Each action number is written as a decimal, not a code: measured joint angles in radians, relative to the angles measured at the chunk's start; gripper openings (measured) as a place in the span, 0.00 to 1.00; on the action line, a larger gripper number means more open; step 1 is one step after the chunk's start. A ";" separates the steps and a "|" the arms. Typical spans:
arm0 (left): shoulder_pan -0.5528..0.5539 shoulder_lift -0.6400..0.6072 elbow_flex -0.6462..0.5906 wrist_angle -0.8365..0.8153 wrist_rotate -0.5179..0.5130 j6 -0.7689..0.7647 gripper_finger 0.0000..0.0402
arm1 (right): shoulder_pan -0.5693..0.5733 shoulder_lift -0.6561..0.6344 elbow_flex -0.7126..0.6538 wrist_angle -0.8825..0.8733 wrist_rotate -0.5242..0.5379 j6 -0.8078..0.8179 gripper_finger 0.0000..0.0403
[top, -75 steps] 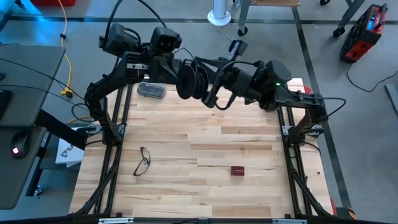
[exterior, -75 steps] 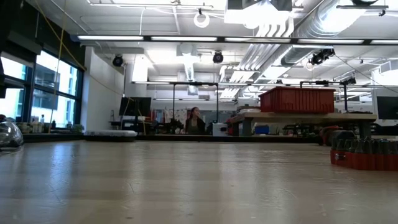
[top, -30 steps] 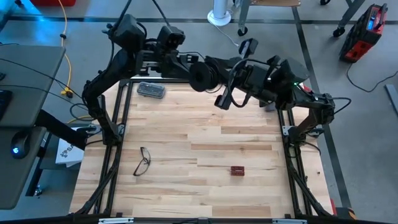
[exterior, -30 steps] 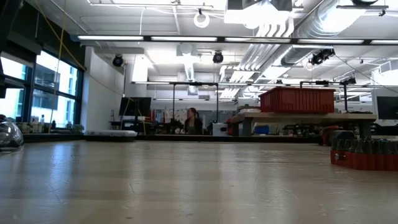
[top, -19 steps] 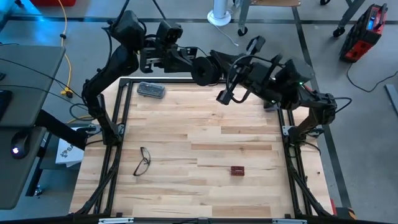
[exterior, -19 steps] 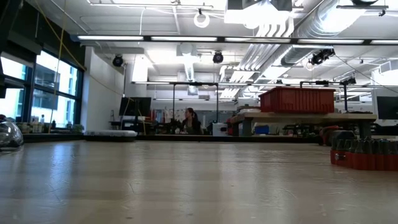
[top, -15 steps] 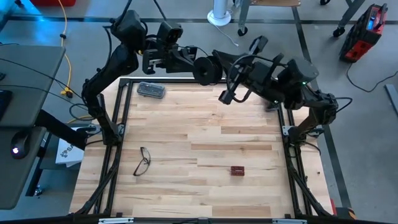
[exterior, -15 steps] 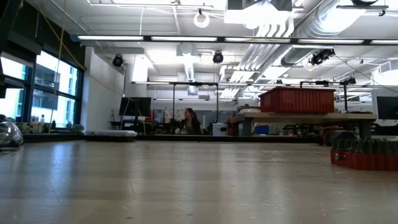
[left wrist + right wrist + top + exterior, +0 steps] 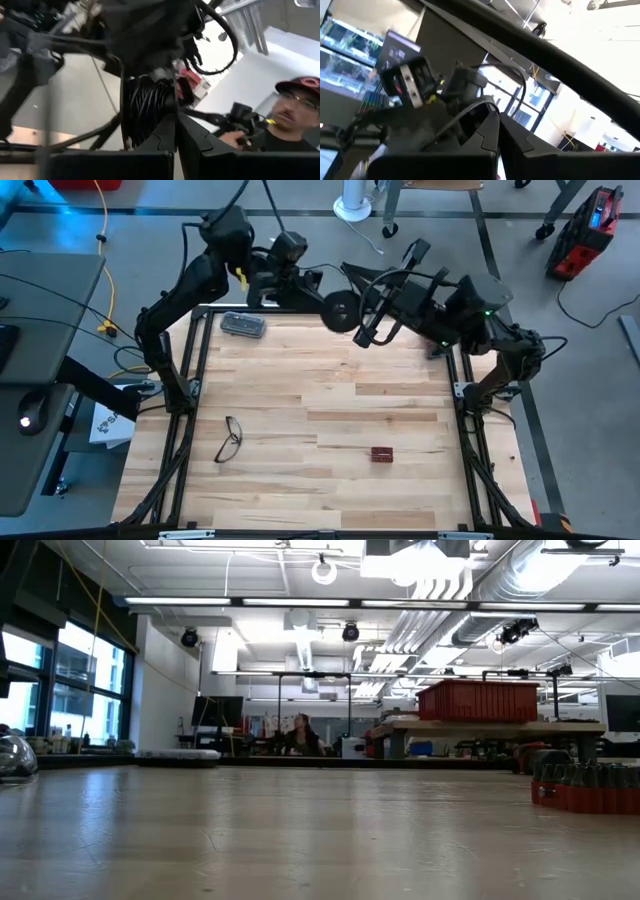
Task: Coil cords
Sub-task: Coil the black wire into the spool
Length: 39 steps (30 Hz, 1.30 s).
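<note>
Cord, thin dark wire wound on a small round black reel [image 9: 340, 308], now sits between both arms above the table's far edge (shifted to the right vs. a sec ago), so winding looks ongoing. Left gripper [image 9: 322, 295] and right gripper [image 9: 362, 328] both clenched; coil [image 9: 146, 107] looks tight, glossy.

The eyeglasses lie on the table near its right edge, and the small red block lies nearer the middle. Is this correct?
Not quite. The high view shows the eyeglasses near the table's left edge, not its right. The small red block does lie nearer the middle.
</note>
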 joint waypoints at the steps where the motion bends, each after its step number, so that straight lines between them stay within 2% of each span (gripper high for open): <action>1: -0.006 0.001 0.000 -0.001 0.005 0.000 0.00 | -0.003 0.000 0.000 -0.015 0.001 0.001 0.00; 5: -0.022 0.004 0.001 0.056 0.051 -0.040 0.00 | -0.013 0.000 0.001 -0.057 0.031 -0.006 0.00; 12: -0.047 0.005 0.001 0.157 0.071 -0.141 0.00 | -0.013 0.000 0.000 -0.041 0.019 -0.030 0.00; 23: -0.044 0.005 0.001 0.194 0.091 -0.182 0.00 | -0.003 -0.001 0.000 0.068 -0.019 -0.090 0.00; 31: -0.037 0.005 0.002 0.201 0.092 -0.192 0.00 | 0.000 -0.006 0.000 0.082 -0.018 -0.116 0.00; 36: -0.048 0.005 0.002 0.219 0.093 -0.208 0.00 | -0.021 -0.006 0.000 0.063 -0.021 -0.087 0.00; 39: -0.061 0.008 0.002 0.249 0.093 -0.210 0.00 | -0.036 -0.006 0.000 0.027 -0.062 -0.025 0.00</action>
